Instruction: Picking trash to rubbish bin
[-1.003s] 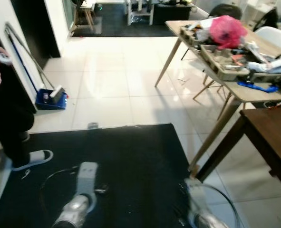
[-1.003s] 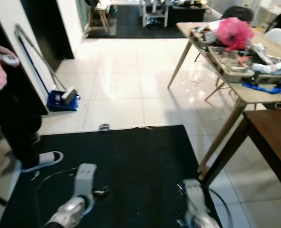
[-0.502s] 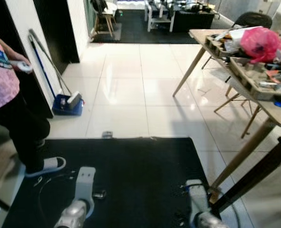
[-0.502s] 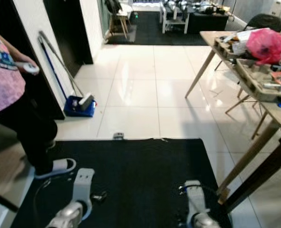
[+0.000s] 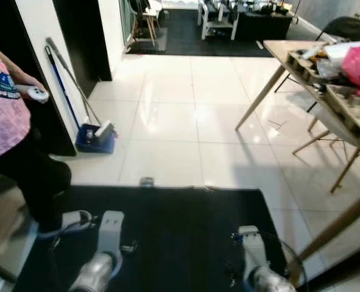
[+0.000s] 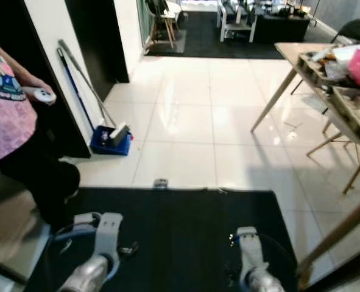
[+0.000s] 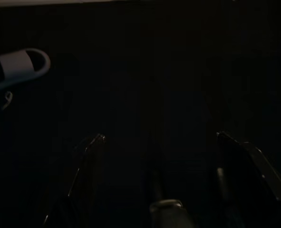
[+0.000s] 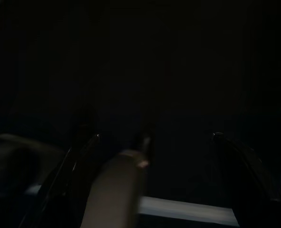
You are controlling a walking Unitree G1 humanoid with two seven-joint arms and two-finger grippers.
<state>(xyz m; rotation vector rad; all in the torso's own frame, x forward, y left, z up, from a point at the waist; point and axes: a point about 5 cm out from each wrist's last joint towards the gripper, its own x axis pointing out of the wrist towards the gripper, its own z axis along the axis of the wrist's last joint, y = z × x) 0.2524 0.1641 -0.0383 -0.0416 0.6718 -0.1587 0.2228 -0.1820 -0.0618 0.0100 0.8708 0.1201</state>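
Note:
A small grey scrap (image 5: 146,181) lies on the white tiles at the far edge of the black mat (image 5: 180,231). My left arm (image 5: 109,226) and right arm (image 5: 250,242) hang low over the mat. In the dark left wrist view the left gripper (image 7: 161,140) is open above the mat, nothing between its fingers (image 7: 90,147). The right gripper (image 8: 154,138) is open too, over dark floor, with nothing held.
A person in a pink top (image 5: 6,121) stands at the left holding white controllers, one slippered foot (image 5: 76,218) on the mat. A blue dustpan (image 5: 96,137) and broom lean by the dark doorway. A cluttered wooden table (image 5: 326,79) stands at the right.
The camera has swung left: the wooden table slid to the right, the dark brown table mostly left the picture, and the person came further into view. Both arms hang as before.

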